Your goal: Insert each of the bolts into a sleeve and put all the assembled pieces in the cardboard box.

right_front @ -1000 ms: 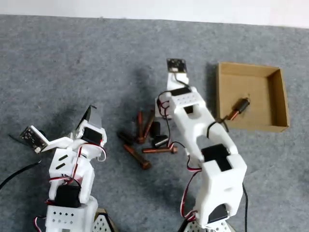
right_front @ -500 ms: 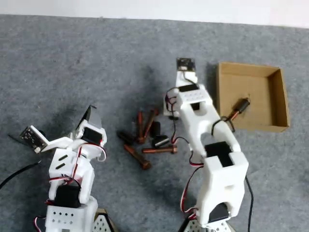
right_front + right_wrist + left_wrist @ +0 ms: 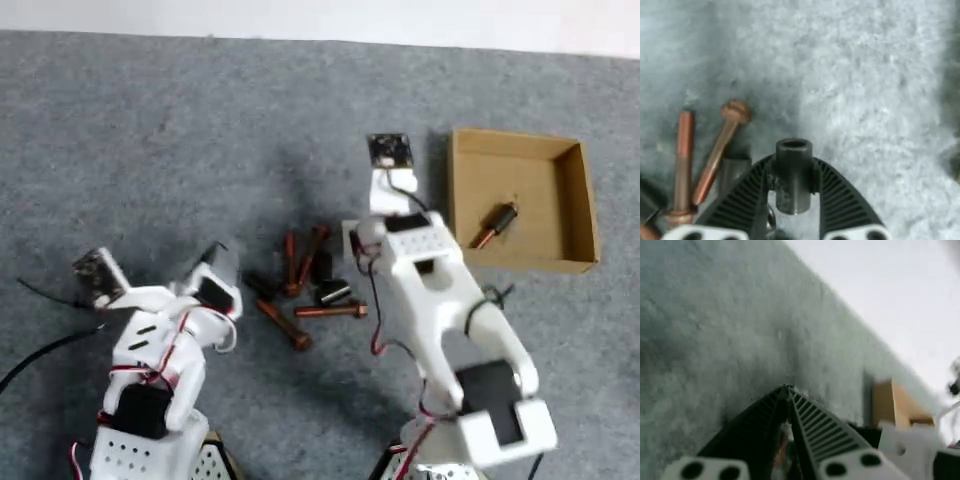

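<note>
1. Robotics lab bench, by the look of the test rig.
2. White plastic arms (image 3: 440, 290) with bare servo wiring (image 3: 378, 318) and an uncased camera board (image 3: 390, 151) on the wrist.
3. Grey felt mat (image 3: 150, 130) as the work surface, with a plain white edge (image 3: 300, 15) behind it.
4. Props are loose bolts (image 3: 330, 311) and a small cardboard box (image 3: 512, 148).

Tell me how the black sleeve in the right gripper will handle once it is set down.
The black sleeve is a smooth round tube, so on its side it would likely roll, though the grey carpet may slow it. It looks rigid, probably not fragile. Held by the right gripper across its curved wall, it could slip or twist.
</note>
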Available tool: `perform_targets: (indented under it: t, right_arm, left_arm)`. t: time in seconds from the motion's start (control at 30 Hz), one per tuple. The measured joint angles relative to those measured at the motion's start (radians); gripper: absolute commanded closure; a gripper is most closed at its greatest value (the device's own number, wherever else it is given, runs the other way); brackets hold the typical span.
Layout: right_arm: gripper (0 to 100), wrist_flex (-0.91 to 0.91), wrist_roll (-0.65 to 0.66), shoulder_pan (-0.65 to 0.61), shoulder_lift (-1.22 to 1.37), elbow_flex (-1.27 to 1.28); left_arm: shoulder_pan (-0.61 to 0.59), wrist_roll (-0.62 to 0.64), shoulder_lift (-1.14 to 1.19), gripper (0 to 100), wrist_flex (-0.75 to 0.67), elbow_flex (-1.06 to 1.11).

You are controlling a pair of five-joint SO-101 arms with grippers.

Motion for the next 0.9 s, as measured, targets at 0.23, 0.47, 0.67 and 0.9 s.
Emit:
perform_targets:
  t: [0.23,0.47,0.67,0.9]
  right_arm:
    - [99.5,-0.075,0.0,-0.002,-0.204,0.172]
    - [99.5,-0.077,0.0,-0.002,-0.288,0.23]
    - [99.5,-0.081,0.057,-0.002,-0.315,0.272]
    - [99.5,-0.084,0.066,-0.002,-0.364,0.322]
  left_arm:
    - [0.074,-0.06,0.0,99,0.035,-0.011]
    - [0.123,-0.101,0.0,99,0.031,0.017]
    - [0.169,-0.129,0.0,99,0.011,0.048]
    - [0.19,-0.132,0.0,99,0.011,0.048]
